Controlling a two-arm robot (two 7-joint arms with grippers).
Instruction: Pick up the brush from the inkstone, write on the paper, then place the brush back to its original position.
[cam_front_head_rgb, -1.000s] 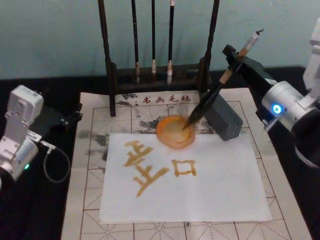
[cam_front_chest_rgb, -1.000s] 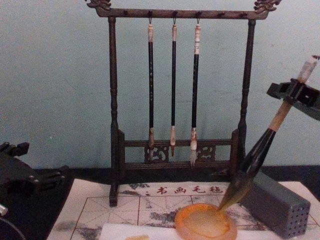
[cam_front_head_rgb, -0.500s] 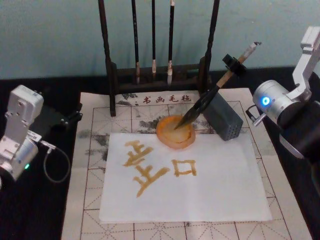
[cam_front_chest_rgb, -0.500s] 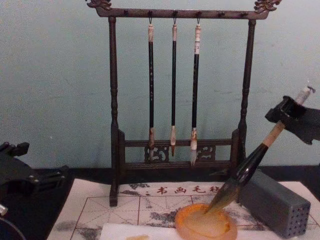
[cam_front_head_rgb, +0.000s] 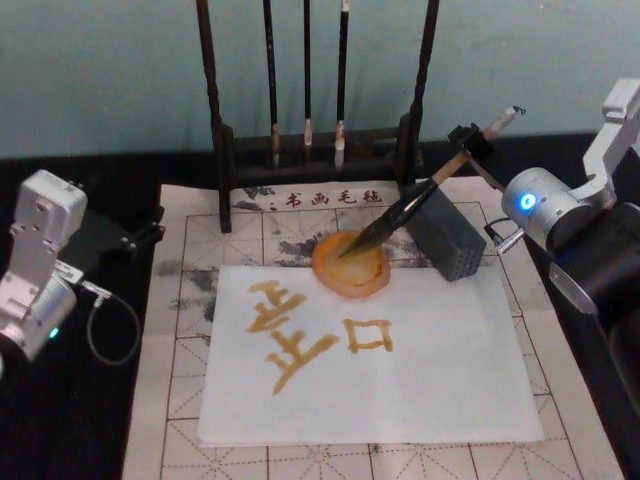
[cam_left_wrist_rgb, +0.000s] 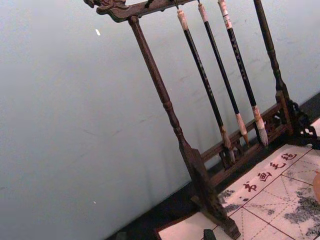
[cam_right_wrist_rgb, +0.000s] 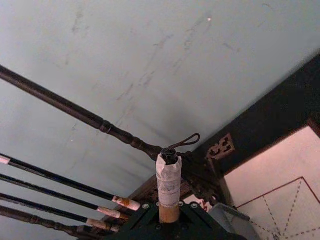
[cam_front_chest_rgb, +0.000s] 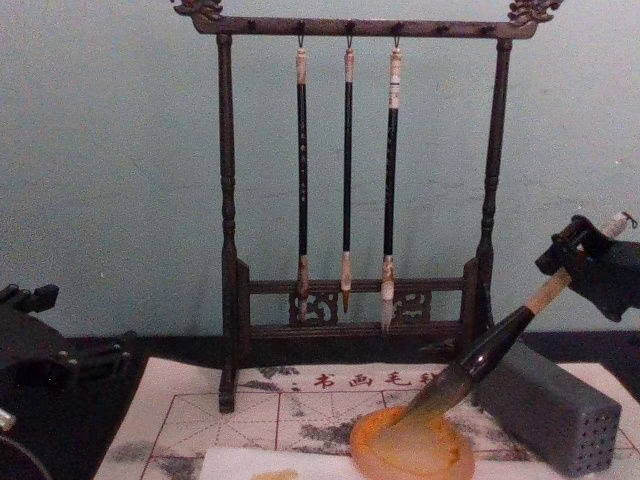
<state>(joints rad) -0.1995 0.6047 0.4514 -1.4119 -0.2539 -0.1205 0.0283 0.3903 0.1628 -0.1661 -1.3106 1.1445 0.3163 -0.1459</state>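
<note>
Right pincer (cam_front_head_rgb: 468, 141), at two o'clock on the counter, is clamped shut on the tan handle of the brush (cam_front_head_rgb: 405, 208). From there the brush slants toward eight o'clock, its dark bristles touching inside the orange inkstone (cam_front_head_rgb: 350, 275). White paper (cam_front_head_rgb: 440, 370) bearing amber strokes lies at six o'clock of the inkstone. Left pincer (cam_front_head_rgb: 140, 236) sits at nine o'clock.

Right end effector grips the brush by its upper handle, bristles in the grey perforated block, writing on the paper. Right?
No. The head view shows the bristles of the brush in the inkstone, not the grey block. The right end effector grips its upper handle, and the paper bears writing.
</note>
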